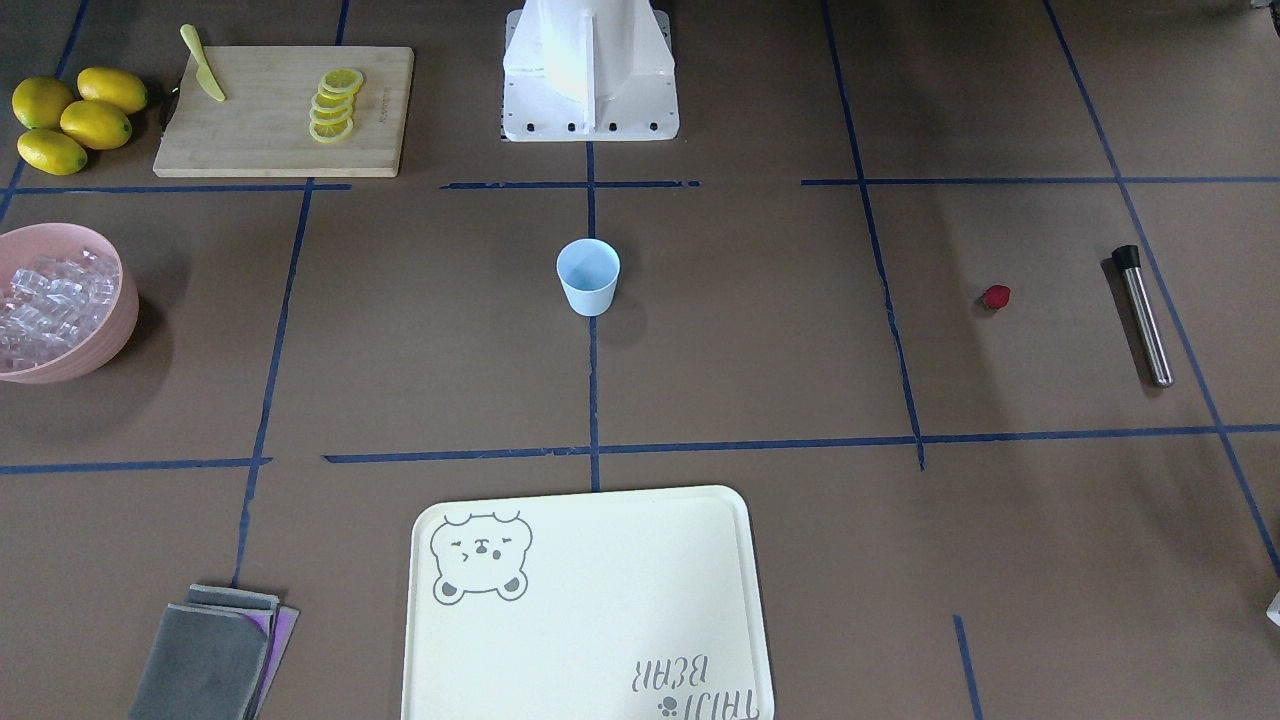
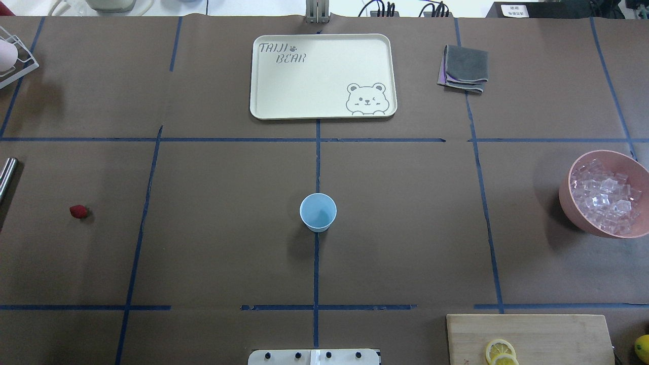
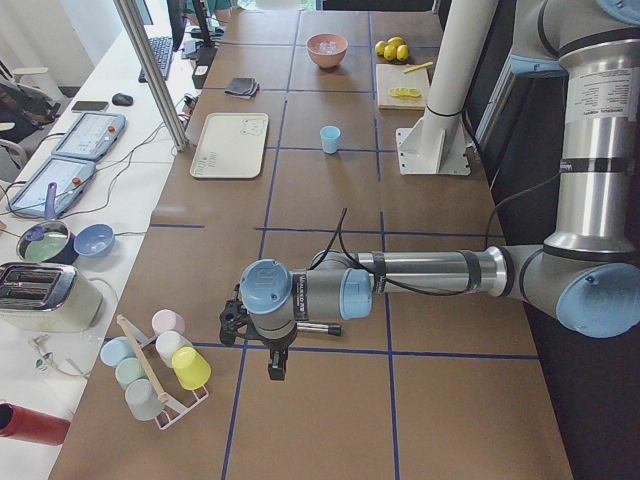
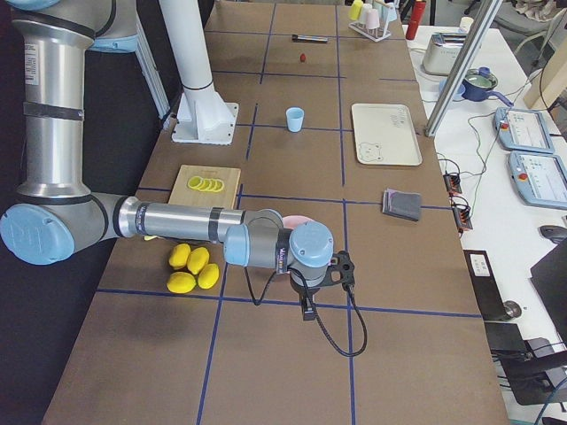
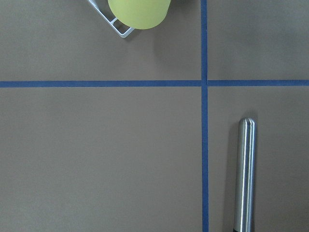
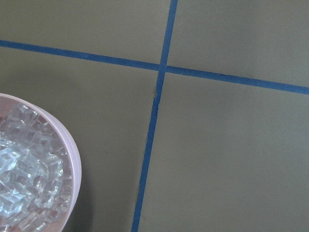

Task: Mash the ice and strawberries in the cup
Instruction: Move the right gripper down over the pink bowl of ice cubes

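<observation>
The pale-blue cup stands upright and empty at the table's middle, and shows in the overhead view. The dark-red strawberry lies alone on the robot's left side. The ice fills a pink bowl on the robot's right, and shows in the right wrist view. My left gripper hovers near the table's left end. My right gripper hovers beside the bowl. Both show only in the side views, and both are open.
A steel muddler lies beyond the strawberry. A cutting board carries lemon slices and a knife, with whole lemons beside it. A cream tray, folded cloths and a cup rack are present.
</observation>
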Controlling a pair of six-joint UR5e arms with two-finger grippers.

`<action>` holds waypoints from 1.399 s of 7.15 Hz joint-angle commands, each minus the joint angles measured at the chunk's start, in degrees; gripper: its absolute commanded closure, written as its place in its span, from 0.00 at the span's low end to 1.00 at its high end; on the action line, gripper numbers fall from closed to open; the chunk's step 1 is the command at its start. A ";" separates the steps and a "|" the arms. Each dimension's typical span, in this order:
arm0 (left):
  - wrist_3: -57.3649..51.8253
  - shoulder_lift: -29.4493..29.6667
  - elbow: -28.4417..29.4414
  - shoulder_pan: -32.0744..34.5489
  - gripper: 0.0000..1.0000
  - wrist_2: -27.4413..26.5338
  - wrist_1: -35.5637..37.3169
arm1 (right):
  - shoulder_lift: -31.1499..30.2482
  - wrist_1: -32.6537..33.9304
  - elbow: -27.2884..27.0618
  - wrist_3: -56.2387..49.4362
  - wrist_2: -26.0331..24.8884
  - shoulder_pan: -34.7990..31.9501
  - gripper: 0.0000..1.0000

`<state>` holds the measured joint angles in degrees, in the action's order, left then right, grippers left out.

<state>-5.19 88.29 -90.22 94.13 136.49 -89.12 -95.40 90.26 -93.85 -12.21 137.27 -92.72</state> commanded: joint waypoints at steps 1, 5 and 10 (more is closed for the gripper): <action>-0.09 0.13 -0.05 0.09 0.00 0.00 0.00 | 0.13 -0.09 -0.02 0.00 0.01 0.00 0.01; 0.44 -0.04 -0.84 -0.09 0.00 -0.26 -0.88 | 0.04 -0.17 -0.36 -0.09 0.01 0.00 0.01; 0.62 0.66 -1.89 -0.26 0.00 0.61 -0.97 | 1.45 -0.18 -2.57 2.61 -0.16 0.09 0.01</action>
<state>-4.54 88.50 -91.76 93.89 136.76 -90.06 -94.18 90.09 -96.22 -11.28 137.06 -92.71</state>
